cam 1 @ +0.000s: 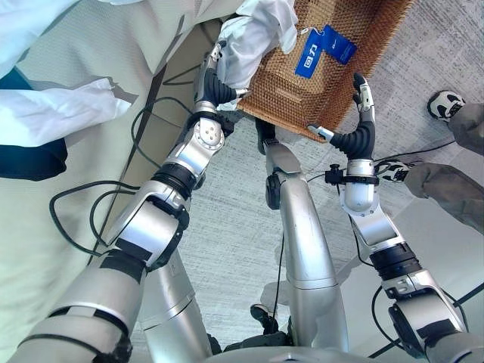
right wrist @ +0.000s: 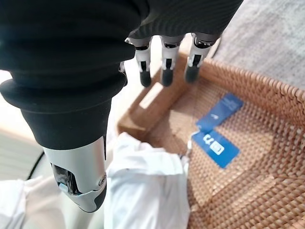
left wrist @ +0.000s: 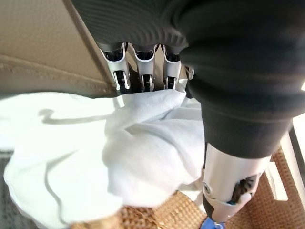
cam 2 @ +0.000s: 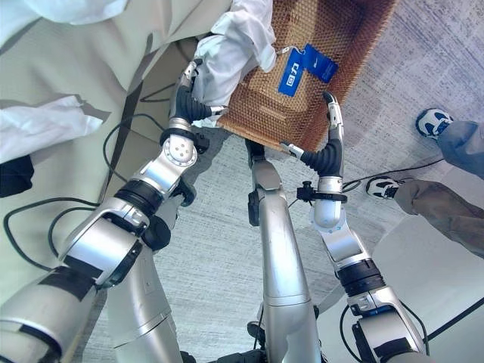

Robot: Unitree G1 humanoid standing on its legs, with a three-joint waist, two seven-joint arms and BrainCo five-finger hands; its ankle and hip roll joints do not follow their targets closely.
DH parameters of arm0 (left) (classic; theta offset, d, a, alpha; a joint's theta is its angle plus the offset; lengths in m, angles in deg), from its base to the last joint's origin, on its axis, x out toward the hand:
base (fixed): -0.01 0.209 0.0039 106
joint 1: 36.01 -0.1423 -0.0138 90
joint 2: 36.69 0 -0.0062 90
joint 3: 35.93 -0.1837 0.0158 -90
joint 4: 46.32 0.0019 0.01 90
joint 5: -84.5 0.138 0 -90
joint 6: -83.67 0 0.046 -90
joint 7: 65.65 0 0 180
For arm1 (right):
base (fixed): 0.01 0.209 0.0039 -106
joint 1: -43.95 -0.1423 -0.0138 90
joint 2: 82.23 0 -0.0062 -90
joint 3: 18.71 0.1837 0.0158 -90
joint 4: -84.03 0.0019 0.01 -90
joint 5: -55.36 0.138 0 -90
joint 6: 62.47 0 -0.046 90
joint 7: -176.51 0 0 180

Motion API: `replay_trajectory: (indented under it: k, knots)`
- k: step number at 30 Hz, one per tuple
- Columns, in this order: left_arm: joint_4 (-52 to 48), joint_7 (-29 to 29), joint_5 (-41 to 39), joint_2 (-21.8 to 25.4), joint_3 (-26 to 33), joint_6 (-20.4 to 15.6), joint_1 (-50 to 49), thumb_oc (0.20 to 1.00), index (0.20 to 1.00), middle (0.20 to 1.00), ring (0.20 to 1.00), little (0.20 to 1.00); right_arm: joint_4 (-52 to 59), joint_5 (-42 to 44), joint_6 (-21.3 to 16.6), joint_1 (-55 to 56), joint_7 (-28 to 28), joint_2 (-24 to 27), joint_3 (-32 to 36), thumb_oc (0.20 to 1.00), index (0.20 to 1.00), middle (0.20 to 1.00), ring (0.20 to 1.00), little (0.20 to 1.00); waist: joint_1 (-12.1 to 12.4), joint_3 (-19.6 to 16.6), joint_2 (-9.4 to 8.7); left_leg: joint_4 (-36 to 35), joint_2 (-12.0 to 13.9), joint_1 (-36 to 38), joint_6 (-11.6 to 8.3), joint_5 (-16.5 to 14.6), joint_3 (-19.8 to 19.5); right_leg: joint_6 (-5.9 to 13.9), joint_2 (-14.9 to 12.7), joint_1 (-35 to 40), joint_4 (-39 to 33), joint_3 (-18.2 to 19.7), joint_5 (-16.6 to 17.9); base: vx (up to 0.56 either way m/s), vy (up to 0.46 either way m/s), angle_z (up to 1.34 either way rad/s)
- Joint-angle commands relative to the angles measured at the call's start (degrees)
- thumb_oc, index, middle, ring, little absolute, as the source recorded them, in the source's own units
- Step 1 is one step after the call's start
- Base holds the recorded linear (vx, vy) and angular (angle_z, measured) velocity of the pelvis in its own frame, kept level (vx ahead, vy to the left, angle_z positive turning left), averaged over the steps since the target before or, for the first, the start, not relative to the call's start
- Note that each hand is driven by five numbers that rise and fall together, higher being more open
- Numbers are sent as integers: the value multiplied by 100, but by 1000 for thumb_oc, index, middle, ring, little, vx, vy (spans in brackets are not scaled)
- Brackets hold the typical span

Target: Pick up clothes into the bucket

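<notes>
A woven brown basket (cam 1: 333,83) with blue tags (cam 1: 325,49) inside stands on the grey carpet ahead of me. A white garment (cam 1: 257,30) hangs over its near left rim, part of it inside. My left hand (cam 1: 214,87) is open at this garment; in the left wrist view the fingers (left wrist: 143,62) are at the edge of the white cloth (left wrist: 119,152) and the thumb stands apart from them. My right hand (cam 1: 361,113) stands open beside the basket's right rim, holding nothing. In the right wrist view its straight fingers (right wrist: 164,67) hover over the basket (right wrist: 238,191) and the garment (right wrist: 143,191).
A beige sofa (cam 1: 91,53) lies at the left with more white clothes (cam 1: 53,113) and a dark blue garment (cam 1: 30,162) on it. At the right edge stands a person, with a shoe (cam 1: 445,102) and a grey trouser leg (cam 1: 446,189) showing.
</notes>
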Motion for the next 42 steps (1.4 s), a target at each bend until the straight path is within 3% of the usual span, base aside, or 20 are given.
replay_trajectory:
  k: [1,4,5,6,32,42]
  knots:
    - [263,30,-130,-273,40,-98,-209,1000,1000,1000,1000,1000,530,116,-53,406,-42,-92,-126,1000,1000,1000,1000,1000,-119,-497,-36,-219,-28,-241,-188,471,-408,391,-120,-91,247,278,83,0,0,0]
    - [239,59,-35,-268,1,-83,-203,1000,1000,1000,1000,1000,537,110,-45,406,-60,-75,-96,1000,1000,1000,1000,1000,-105,-504,-32,-211,-23,-245,-186,464,-396,396,-119,-91,245,279,85,0,0,0]
    - [226,67,-31,-267,-8,-81,-210,247,247,247,247,247,538,106,-38,402,-58,-73,-94,1000,1000,1000,1000,1000,-100,-502,-30,-213,-26,-244,-181,461,-397,397,-117,-91,239,277,89,0,0,0]
    - [217,73,-22,-266,-13,-85,-210,200,200,200,200,200,538,104,-38,398,-61,-78,-92,1000,1000,1000,1000,1000,-100,-498,-32,-205,-26,-247,-178,459,-396,396,-118,-91,244,276,88,0,0,0]
    - [134,-99,259,-197,-10,-102,-319,200,200,200,200,200,504,41,-78,467,-48,-45,-111,1000,1000,1000,1000,1000,-87,-536,-27,-252,-64,-238,-182,519,-427,381,-112,-61,238,202,122,0,0,0]
    - [-987,-122,161,-150,23,-386,-931,200,200,200,200,200,271,13,-103,444,-49,7,-161,1000,1000,1000,1000,1000,10,-551,29,-1068,-170,545,-297,795,-336,437,-262,754,-485,67,317,-21,5,4]
